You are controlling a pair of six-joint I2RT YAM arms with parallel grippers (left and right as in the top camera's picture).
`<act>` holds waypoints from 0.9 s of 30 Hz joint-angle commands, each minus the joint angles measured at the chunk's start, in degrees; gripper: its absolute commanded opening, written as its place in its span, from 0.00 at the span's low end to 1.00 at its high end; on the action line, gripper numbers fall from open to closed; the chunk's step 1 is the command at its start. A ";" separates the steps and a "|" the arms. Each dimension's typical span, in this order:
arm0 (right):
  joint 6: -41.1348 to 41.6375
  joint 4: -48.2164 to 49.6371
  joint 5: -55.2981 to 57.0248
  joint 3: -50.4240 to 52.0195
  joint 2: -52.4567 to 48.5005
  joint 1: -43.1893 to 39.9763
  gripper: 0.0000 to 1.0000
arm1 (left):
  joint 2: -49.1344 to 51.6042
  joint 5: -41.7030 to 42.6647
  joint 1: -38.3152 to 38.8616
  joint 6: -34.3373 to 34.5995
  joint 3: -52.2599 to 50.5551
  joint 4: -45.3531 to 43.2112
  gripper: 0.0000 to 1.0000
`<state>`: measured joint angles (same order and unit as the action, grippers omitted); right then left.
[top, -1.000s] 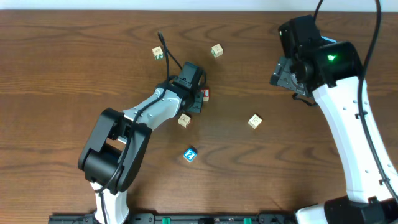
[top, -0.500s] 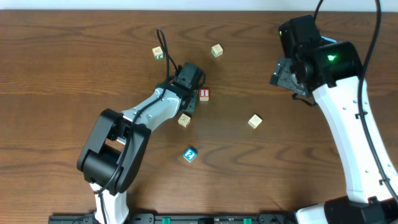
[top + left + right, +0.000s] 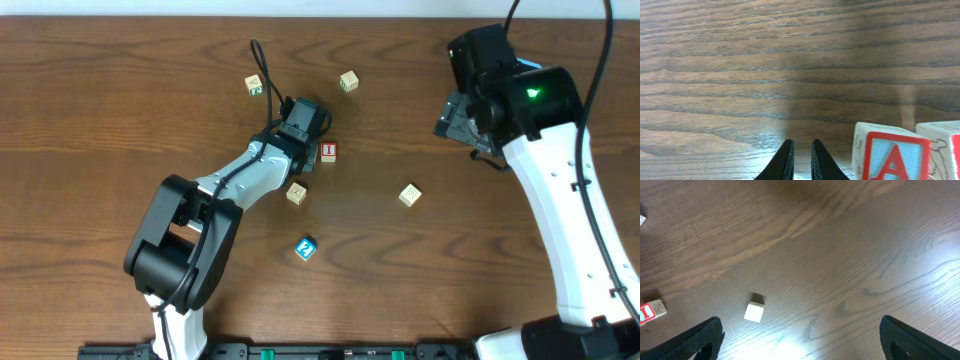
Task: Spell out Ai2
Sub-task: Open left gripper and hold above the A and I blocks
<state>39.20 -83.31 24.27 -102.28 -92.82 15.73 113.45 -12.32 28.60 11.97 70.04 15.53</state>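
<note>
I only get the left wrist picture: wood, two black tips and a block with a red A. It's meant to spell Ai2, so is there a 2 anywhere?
Observer: Yes. The overhead view shows a blue block with a 2 lying alone on the table, nearer the arms' bases than the other blocks.
Operator: And a letter I?
Observer: Yes. From above, a red-edged I block sits close beside the left pincer. I cannot tell whether they touch.
</note>
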 commanded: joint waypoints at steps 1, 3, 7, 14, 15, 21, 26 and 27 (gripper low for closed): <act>-0.28 -0.04 1.44 -0.72 0.87 -0.55 0.99 | -1.20 1.70 -0.17 -0.07 -0.11 -0.17 0.14; -0.31 -0.07 1.46 -0.72 0.87 -0.55 0.99 | -1.20 1.70 -0.17 0.09 -0.11 -0.22 0.15; -0.28 -0.04 1.44 -0.72 0.87 -0.55 0.99 | -1.20 1.90 -0.17 0.09 -0.11 -0.20 0.19; -0.28 -0.07 1.42 -0.72 0.87 -0.55 0.99 | -1.20 2.78 -0.17 0.09 -0.11 -0.37 0.25; -0.28 -0.07 1.44 -0.72 0.87 -0.55 0.99 | -1.20 2.95 -0.17 0.09 -0.11 -0.44 0.25; -0.28 -0.07 1.44 -0.72 0.87 -0.55 0.99 | -1.20 2.93 -0.17 0.09 -0.11 -0.81 0.28; -0.28 -0.07 1.44 -0.72 0.87 -0.55 0.99 | -1.20 2.93 -0.17 0.09 -0.11 -0.87 0.32; -0.28 -0.07 1.44 -0.72 0.87 -0.55 0.99 | -1.20 2.93 -0.17 0.09 -0.11 -0.87 0.32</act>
<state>39.20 -83.31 24.27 -102.28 -92.82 15.73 113.45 -9.39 28.62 12.01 70.04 14.79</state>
